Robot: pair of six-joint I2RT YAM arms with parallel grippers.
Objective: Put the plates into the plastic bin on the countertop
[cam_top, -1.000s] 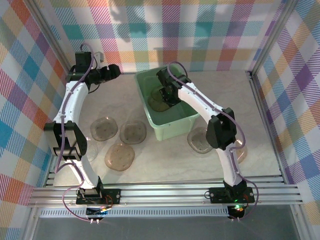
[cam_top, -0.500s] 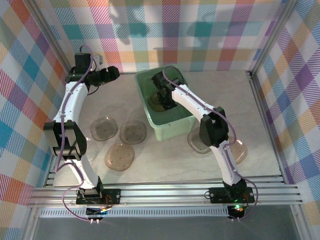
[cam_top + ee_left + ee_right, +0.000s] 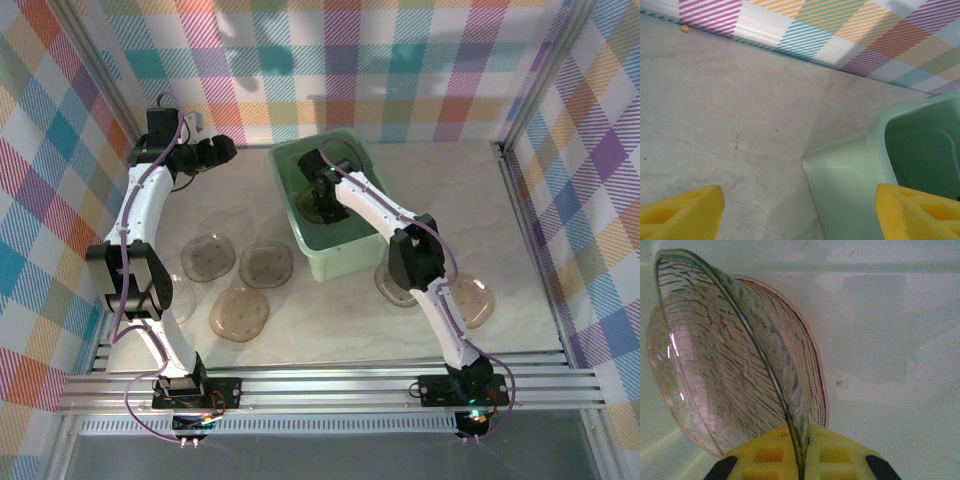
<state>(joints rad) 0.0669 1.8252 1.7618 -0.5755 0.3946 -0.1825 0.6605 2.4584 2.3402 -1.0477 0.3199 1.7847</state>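
Observation:
My right gripper (image 3: 322, 192) reaches down inside the pale green plastic bin (image 3: 352, 260) and is shut on the rim of a smoky translucent plate (image 3: 725, 365), which stands on edge between the yellow pads (image 3: 840, 452) over the bin's floor (image 3: 890, 340). A second curved rim sits close behind it; I cannot tell whether that is another plate. Four plates (image 3: 207, 257) (image 3: 266, 264) (image 3: 239, 313) lie on the countertop (image 3: 230, 205) left of the bin, and two more (image 3: 398, 287) (image 3: 474, 300) to its right. My left gripper (image 3: 215, 150) hovers open beside the bin's far left corner (image 3: 850, 185).
Plaid walls close in the countertop on three sides. A small orange speck (image 3: 685, 28) lies at the foot of the back wall. The right arm's elbow (image 3: 412, 250) hangs over the bin's front right corner. An aluminium rail (image 3: 330, 385) runs along the near edge.
The right arm has swung left and deeper into the bin with the plate, its elbow shifting left too. The left arm has hardly moved.

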